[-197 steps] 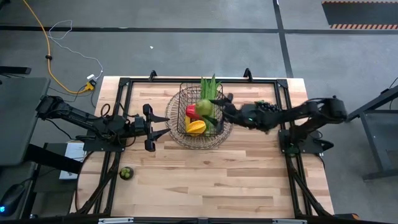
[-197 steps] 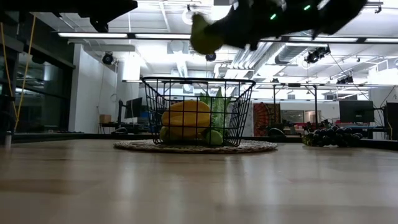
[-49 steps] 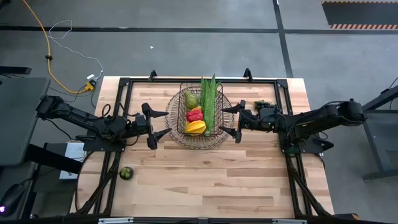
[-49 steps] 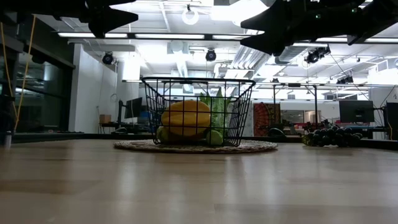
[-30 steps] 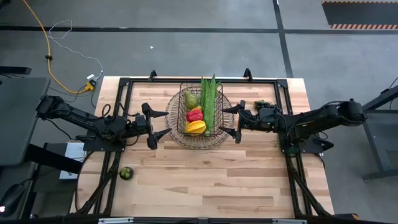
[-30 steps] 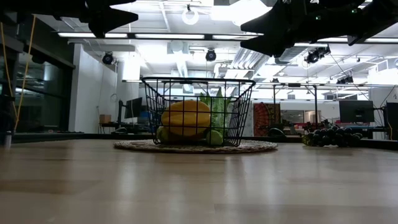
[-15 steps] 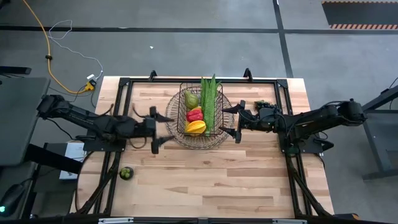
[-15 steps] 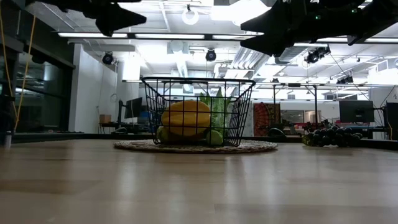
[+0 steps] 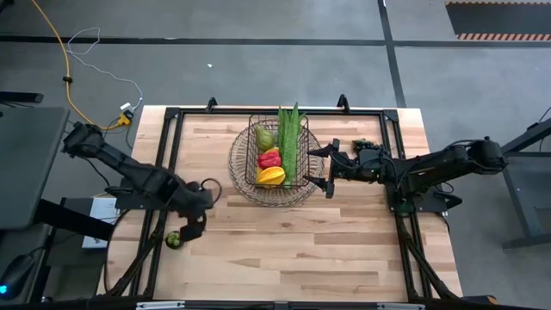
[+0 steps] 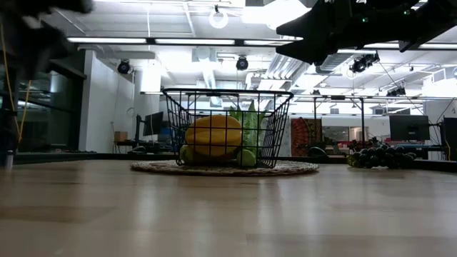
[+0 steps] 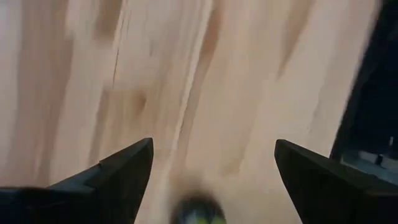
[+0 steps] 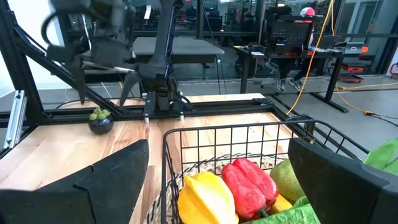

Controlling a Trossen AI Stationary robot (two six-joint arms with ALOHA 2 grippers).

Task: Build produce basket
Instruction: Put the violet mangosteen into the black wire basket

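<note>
The wire-mesh basket [image 9: 244, 183] stands on a round woven mat at the table's far middle. It holds a green pear [image 9: 265, 138], a red pepper [image 9: 269, 158], a yellow-orange star fruit [image 9: 271, 176] and a long green leafy bunch [image 9: 290, 136]. A small green plant in a dark round pot stands on the table near the left edge. My left gripper [image 9: 184, 229] is open just above it, and the plant shows blurred between its fingers in the left wrist view [image 11: 198, 211]. My right gripper [image 9: 325, 168] is open and empty beside the basket's right side.
Dark grapes [image 10: 374, 156] lie on the table to the right of the basket, at the far right. Bare wood [image 9: 301, 250] spreads across the near half of the table. Black frame rails [image 9: 164, 155] run along the table's left and right sides.
My left gripper has swung away from the basket's left side toward the table's near left and gone down, turning to point at the small green plant. It has stayed open. My right gripper and the produce have kept still.
</note>
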